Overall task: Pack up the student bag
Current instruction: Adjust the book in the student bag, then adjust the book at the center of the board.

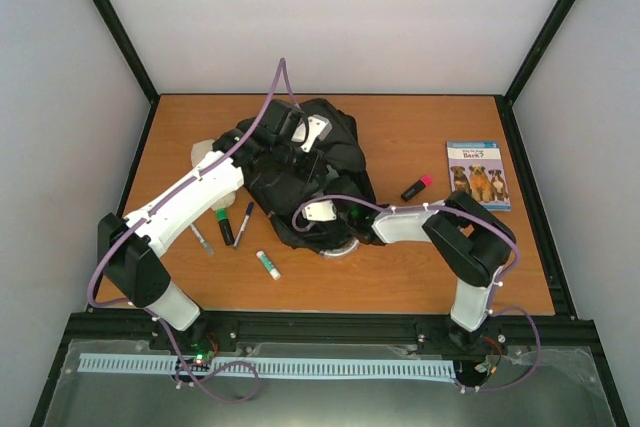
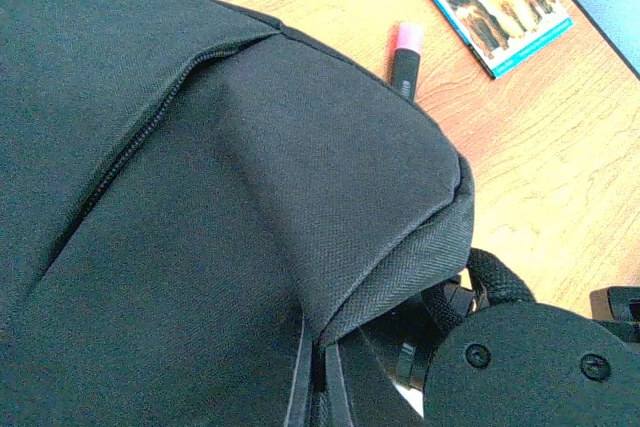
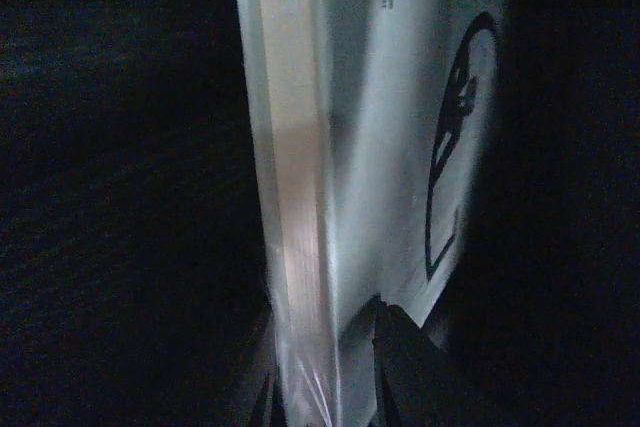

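One bag [image 1: 305,172], one book [image 1: 478,175], several markers [image 1: 416,188] on tabletop [image 1: 400,267]; right fingers [image 3: 328,347] partly open around one pale packet [image 3: 350,147]; left fingers [image 1: 303,137]: shut.

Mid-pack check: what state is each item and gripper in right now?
student bag: open, lying on table.
dog book: closed, flat, outside bag.
pink-capped marker: capped, on table.
green-capped marker: capped, on table.
right gripper: inside bag, partly open around white pack.
left gripper: over bag, jaws shut.
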